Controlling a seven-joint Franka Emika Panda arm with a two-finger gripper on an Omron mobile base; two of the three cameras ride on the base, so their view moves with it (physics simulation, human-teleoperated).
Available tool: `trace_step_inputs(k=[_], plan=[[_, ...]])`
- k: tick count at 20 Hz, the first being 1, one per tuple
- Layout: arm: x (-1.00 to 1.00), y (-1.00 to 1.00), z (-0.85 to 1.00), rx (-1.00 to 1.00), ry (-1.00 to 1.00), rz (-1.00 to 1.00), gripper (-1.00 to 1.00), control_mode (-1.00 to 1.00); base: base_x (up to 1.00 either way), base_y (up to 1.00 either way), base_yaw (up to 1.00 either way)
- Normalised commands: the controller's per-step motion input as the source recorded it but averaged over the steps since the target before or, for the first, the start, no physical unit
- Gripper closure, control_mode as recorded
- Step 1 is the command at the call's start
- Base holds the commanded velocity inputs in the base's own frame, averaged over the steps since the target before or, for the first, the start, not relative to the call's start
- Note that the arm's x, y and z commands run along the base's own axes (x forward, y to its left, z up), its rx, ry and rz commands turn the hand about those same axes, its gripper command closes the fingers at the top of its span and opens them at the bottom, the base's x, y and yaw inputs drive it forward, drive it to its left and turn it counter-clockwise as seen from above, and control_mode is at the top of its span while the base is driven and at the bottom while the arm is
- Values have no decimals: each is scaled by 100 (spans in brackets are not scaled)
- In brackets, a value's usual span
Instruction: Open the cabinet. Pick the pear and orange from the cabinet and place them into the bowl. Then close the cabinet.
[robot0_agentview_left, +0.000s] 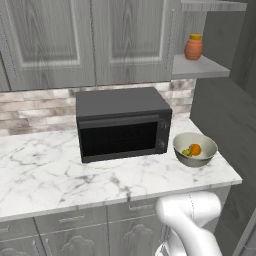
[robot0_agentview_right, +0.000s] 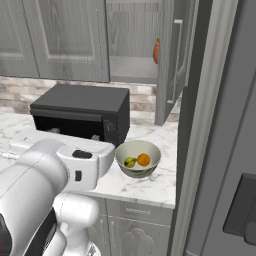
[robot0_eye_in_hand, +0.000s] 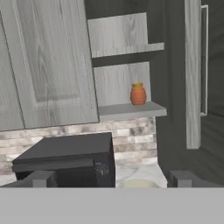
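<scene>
The cabinet (robot0_agentview_left: 127, 42) has its left door shut, while its right door (robot0_agentview_right: 172, 65) is swung open, baring the grey inner shelf (robot0_agentview_left: 200, 67). The door (robot0_eye_in_hand: 194, 74) and its slim handle also show in the hand view. On the marble counter, right of the microwave, stands the bowl (robot0_agentview_left: 195, 150) (robot0_agentview_right: 138, 159). Inside it lie the orange (robot0_agentview_left: 195, 148) (robot0_agentview_right: 144, 159) and the pear (robot0_agentview_left: 187, 152) (robot0_agentview_right: 130, 161). My gripper (robot0_eye_in_hand: 110, 179) is open and holds nothing. It is pulled back from the counter and faces the open shelf, with the bowl's rim (robot0_eye_in_hand: 138, 183) just below it.
A terracotta jar with a yellow lid (robot0_agentview_left: 193, 47) (robot0_eye_in_hand: 138, 94) stands on the cabinet shelf. A black microwave (robot0_agentview_left: 122, 122) sits on the counter (robot0_agentview_left: 45, 170) left of the bowl. A tall dark fridge side (robot0_agentview_right: 220, 125) walls off the right.
</scene>
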Motion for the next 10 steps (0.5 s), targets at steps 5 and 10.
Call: trace_step_inputs(k=[5, 10], plan=[[-4, 0, 0, 0, -24, 0, -100, -100, 0, 0, 0], [-3, 0, 0, 0, -22, 0, -100, -100, 0, 0, 0]])
